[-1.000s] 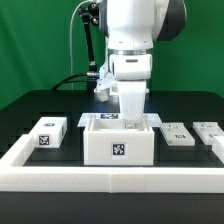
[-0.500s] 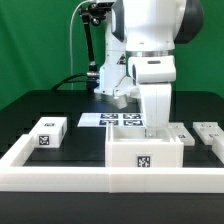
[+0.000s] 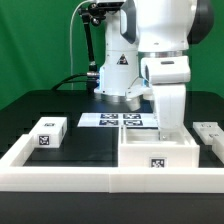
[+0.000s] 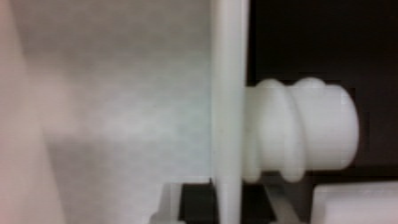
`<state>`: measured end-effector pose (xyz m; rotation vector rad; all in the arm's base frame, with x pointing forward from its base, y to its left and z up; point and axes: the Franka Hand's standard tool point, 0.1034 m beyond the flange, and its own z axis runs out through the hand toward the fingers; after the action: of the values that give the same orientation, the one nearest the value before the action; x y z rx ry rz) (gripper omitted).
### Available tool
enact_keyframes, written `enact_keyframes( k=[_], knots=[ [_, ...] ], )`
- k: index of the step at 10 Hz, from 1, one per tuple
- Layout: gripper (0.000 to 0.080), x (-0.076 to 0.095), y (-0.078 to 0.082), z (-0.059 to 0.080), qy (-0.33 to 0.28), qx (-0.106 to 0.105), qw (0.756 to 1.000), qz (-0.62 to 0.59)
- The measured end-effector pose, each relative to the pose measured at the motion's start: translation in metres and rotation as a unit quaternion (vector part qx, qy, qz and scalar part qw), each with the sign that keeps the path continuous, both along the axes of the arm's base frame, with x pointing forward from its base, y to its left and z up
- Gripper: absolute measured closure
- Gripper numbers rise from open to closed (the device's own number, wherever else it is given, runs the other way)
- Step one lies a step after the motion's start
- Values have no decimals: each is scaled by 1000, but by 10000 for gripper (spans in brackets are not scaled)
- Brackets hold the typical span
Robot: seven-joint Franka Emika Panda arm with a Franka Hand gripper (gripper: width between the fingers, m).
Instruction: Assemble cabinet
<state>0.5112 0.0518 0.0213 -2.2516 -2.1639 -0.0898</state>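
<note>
The gripper is down inside the open white box, fingertips at its back wall, nearly closed and pinching. In the wrist view that thin wall runs edge-on through the middle, with a ribbed white knob just beside it (a grip on the wall looks likely, no more than that). The box sits at the counter's near edge, touching the white rail and close to the corner on the exterior view's right.

My read: it is being squared into that corner. Done well, that means low, level, steady pressure so the box seats against both rails without tipping.

Room is tight on the exterior view's right, where a flat piece lies near. The marker board lies just behind, and a small tagged block sits well apart toward the opposite side.
</note>
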Motion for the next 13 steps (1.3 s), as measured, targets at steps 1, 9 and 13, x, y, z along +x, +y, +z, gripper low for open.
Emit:
enact_keyframes(
  k=[1,9,13],
  knots=[
    [762,5,18,0,0,3,1000,7],
    [762,6,53,0,12,4,1000,10],
    [253,5,51,-1,13,4,1000,9]
  ],
)
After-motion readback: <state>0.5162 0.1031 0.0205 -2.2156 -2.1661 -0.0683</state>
